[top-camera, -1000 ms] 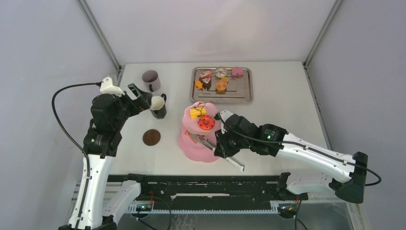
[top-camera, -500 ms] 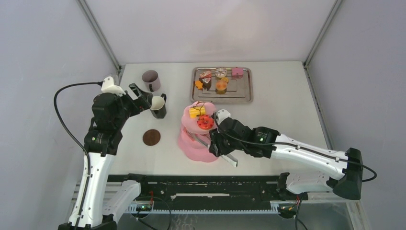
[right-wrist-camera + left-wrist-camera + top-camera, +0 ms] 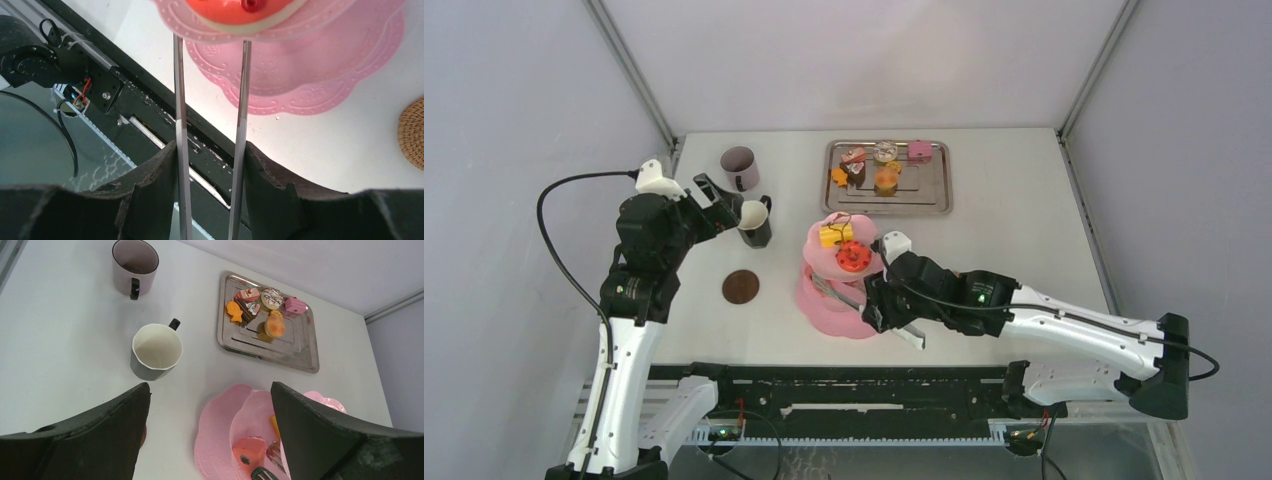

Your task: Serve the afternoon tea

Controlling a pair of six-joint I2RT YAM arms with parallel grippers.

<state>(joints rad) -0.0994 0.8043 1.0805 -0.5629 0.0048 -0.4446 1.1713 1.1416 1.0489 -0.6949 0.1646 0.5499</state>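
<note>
The pink three-tier stand (image 3: pixel 829 305) stands mid-table; a yellow cake (image 3: pixel 831 236) and a red cake (image 3: pixel 854 256) sit on its top tier. My right gripper (image 3: pixel 876 300) holds steel tongs (image 3: pixel 179 100), whose two arms spread apart and reach under the top tier (image 3: pixel 320 22). A peach cake (image 3: pixel 250 450) rests on the middle tier by the tongs' tip. My left gripper (image 3: pixel 724 205) hangs open just left of the black mug (image 3: pixel 755 222). The mauve mug (image 3: pixel 740 167) stands behind it. Several more cakes (image 3: pixel 874 165) lie on the steel tray.
The steel tray (image 3: pixel 924 200) sits at the back centre. A round brown coaster (image 3: pixel 740 287) lies left of the stand, and a woven coaster (image 3: pixel 412 132) shows in the right wrist view. The black rail (image 3: pixel 844 385) runs along the near table edge.
My right gripper's jaws have widened and the tongs' arms have spread. The right arm shifted slightly away from the stand. The left arm has not moved.
</note>
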